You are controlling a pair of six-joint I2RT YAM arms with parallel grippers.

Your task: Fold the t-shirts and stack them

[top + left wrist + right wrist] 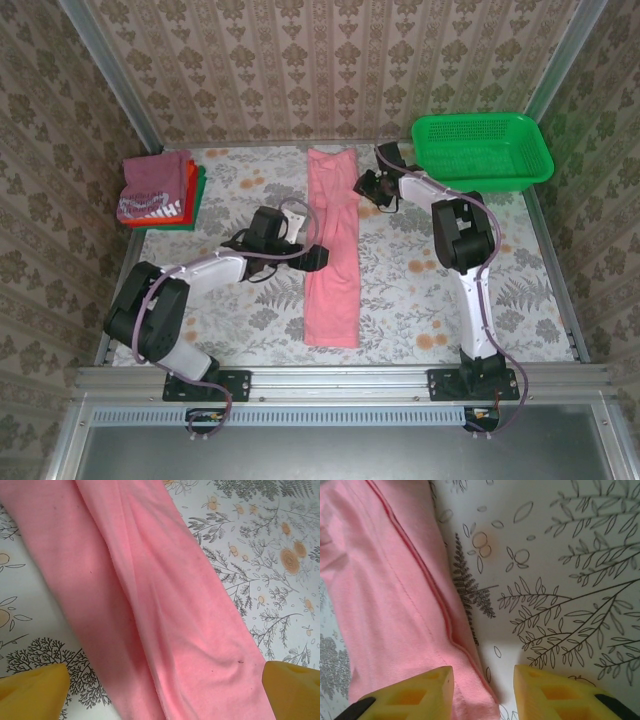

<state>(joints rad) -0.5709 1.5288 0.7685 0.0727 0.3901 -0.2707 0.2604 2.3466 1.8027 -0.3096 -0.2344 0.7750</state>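
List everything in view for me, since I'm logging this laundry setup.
pink shirt: one, salmon-pink, long folded strip down the table's middle.
folded shirts: one stack, maroon on top, red-orange and green below, far left corner.
basket: one, green, far right corner.
table: one, floral-print white, under everything.
left gripper: one, yellow fingers, open over the strip's middle.
right gripper: one, yellow fingers, partly open at the strip's far right edge.

Left arm bent inward, elbow low; left pincer spread wide. Right arm stretched forward, wrist turned left; right pincer partly open, pointing down.
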